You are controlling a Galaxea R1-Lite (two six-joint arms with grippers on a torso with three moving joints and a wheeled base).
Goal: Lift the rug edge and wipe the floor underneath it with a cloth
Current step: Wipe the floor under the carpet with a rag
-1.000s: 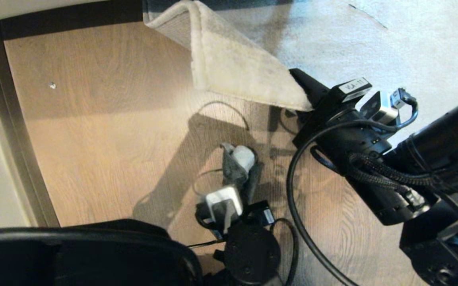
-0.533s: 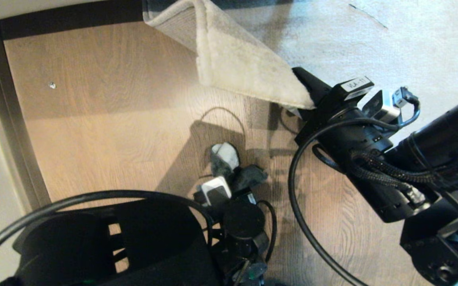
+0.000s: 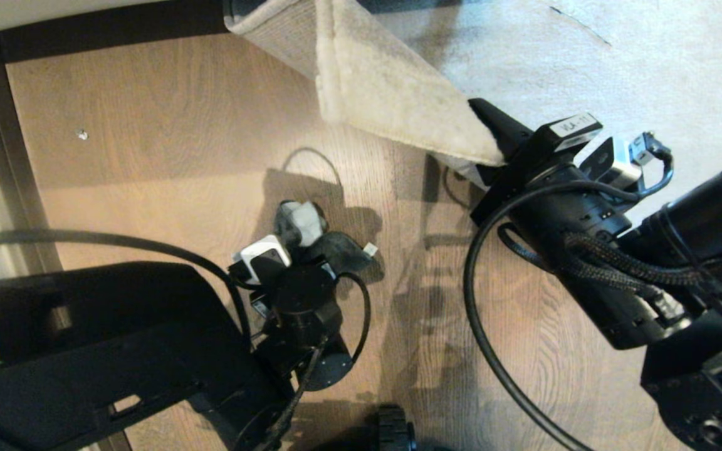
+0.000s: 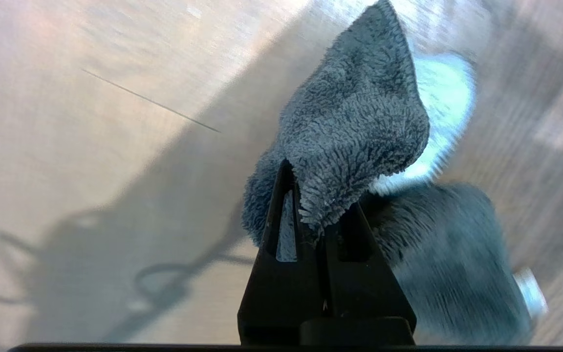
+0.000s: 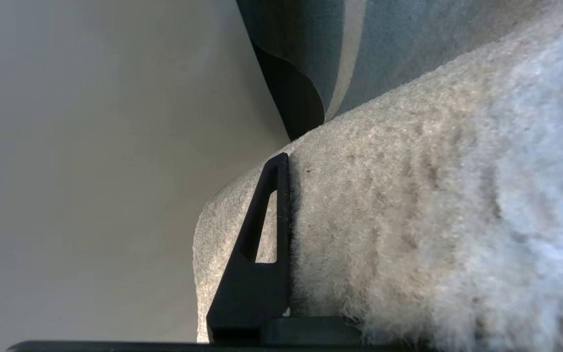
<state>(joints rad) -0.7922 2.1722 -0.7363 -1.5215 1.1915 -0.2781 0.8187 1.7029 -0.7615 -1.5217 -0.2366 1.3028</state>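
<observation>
The rug edge is lifted and folded back, its beige backing facing the bare floor. My right gripper is shut on the rug's corner, holding it off the floor. In the right wrist view, one black finger presses against the pile of the rug edge; the other finger is hidden behind it. My left gripper is low over the floor in front of the raised rug, shut on the grey cloth. In the left wrist view the cloth bunches up out of the left gripper.
A dark skirting strip runs along the far wall, and a metal strip lines the left side. A small white speck lies on the floor. A black cable loops from my right arm. A wheel shows at the near edge.
My left arm has swung to the left, dragging the cloth across the floor. The right gripper has kept its hold on the rug corner, nearly still.
</observation>
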